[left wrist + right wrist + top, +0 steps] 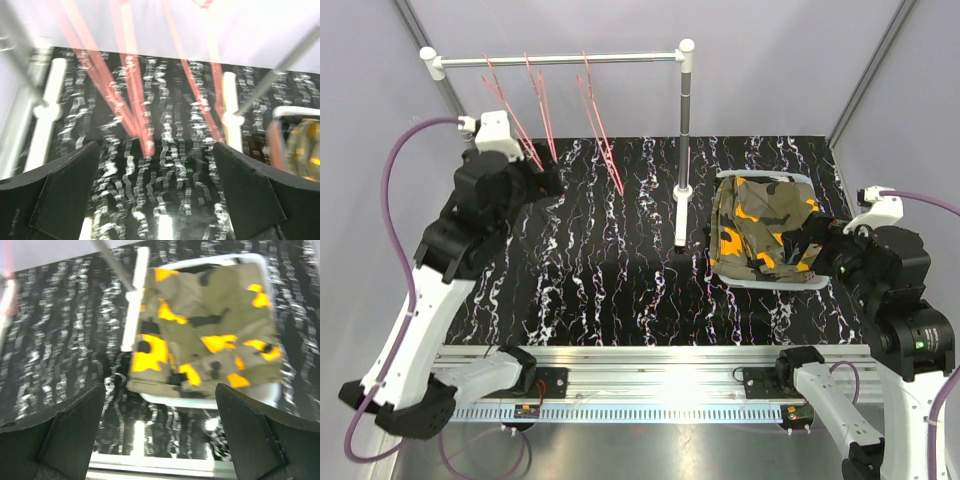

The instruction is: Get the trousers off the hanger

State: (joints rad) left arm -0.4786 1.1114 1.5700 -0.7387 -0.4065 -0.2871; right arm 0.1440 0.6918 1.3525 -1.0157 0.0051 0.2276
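The olive camouflage trousers [760,230] with orange and black patches lie folded in a white tray [775,284] at the right, also in the right wrist view [205,340]. The orange and the black trousers are not in view. Three bare red hangers [603,130] hang from the rail [560,60]; they show blurred in the left wrist view [131,95]. My left gripper [548,182] is open and empty, close to the lower ends of the left hangers. My right gripper [812,240] is open and empty beside the tray's near right edge.
The rack's upright post [685,140] stands mid-table on a white foot [681,215], just left of the tray. The table top [610,290] is black marbled. An aluminium rail [650,360] runs along the near edge. Grey walls close in the back and sides.
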